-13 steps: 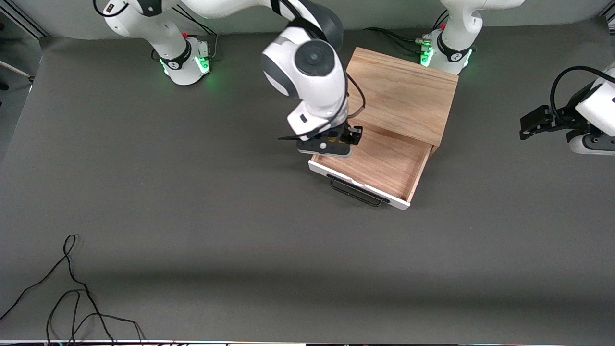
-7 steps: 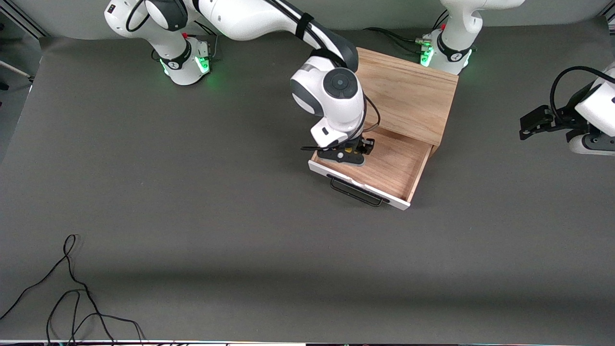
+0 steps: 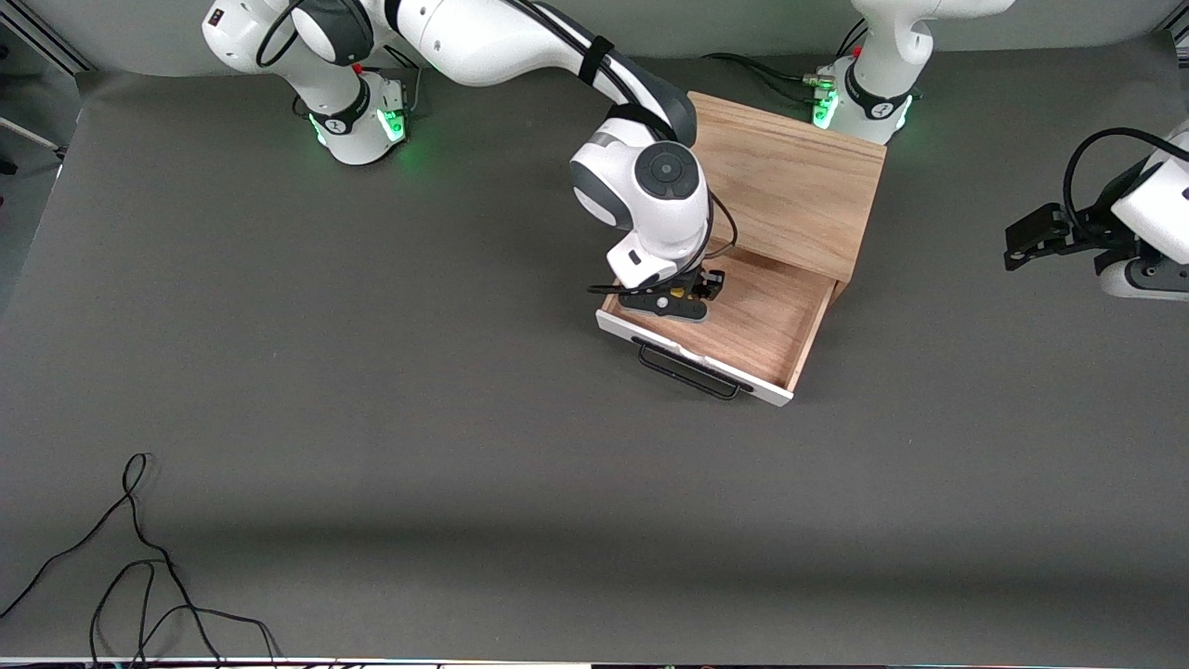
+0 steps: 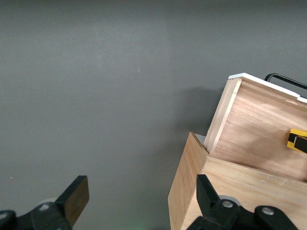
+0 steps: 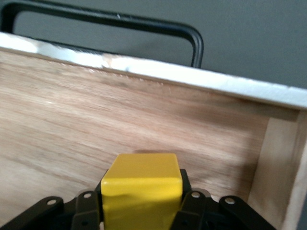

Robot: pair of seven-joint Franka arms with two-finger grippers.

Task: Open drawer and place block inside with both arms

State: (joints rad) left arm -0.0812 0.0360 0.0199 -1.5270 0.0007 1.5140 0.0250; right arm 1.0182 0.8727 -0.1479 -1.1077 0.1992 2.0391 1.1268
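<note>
The drawer (image 3: 766,321) of the light oak box (image 3: 790,186) stands pulled out, its white front panel (image 3: 692,351) and black wire handle (image 3: 689,373) toward the front camera. My right gripper (image 3: 683,295) is down inside the drawer at the end toward the right arm, shut on the yellow block (image 3: 677,292). In the right wrist view the block (image 5: 141,189) sits between the black fingers (image 5: 192,203), low over the brown drawer floor (image 5: 96,120), near the front panel (image 5: 192,76). My left gripper (image 3: 1022,240) waits open in the air beside the box.
In the left wrist view the open left gripper (image 4: 140,191) faces the box's side (image 4: 184,191); the drawer (image 4: 259,129) and the block (image 4: 297,140) show there too. A loose black cable (image 3: 139,576) lies near the front camera at the right arm's end.
My right gripper has come down with the block into the drawer and shifted a little toward the box. The left arm has not moved.
</note>
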